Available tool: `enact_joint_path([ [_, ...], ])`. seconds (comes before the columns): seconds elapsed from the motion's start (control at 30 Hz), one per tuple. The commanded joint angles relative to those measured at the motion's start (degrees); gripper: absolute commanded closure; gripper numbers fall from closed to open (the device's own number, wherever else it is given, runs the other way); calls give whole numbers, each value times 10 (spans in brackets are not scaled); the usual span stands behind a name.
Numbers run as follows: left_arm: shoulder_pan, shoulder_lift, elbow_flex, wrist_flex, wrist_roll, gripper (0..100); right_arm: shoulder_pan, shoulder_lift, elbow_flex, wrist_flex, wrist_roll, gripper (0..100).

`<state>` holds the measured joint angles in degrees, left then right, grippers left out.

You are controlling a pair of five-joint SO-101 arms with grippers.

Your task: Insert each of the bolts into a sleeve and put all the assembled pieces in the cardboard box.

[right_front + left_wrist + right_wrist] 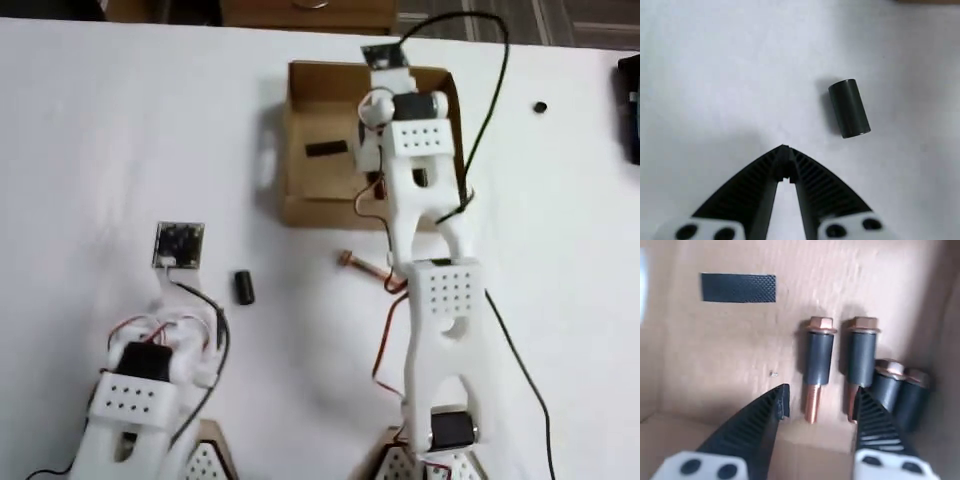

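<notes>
Most of the job looks done: four assembled pieces (818, 362) lie inside the cardboard box (320, 110), copper heads showing above their black collars, clustered toward one wall. The right claw (820, 397) hangs over them with its jaws spread and nothing between them. What remains, by my reading, is one pairing: a loose sleeve (243, 287) lies on the bench (100, 120), well apart from a bare bolt (356, 262) lying near the box's outer wall. The left claw (784, 160) is clenched on nothing, near that sleeve.
</notes>
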<state>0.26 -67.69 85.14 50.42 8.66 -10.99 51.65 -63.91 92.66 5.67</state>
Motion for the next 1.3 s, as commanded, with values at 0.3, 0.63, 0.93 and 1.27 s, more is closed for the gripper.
enact_joint_path([
  [0.3, -143, -6, -54, 29, -66, 978, -90, -287, 9, 87, -1, 804],
  [0.63, -299, -6, -92, 80, -89, 978, -274, -404, 307, 84, -146, 804],
  [0.93, -360, -6, -46, 69, -129, 978, -347, -400, 411, 31, -257, 804],
  [1.27, -361, -6, -41, 69, -129, 978, -398, -298, 506, -131, -260, 804],
])
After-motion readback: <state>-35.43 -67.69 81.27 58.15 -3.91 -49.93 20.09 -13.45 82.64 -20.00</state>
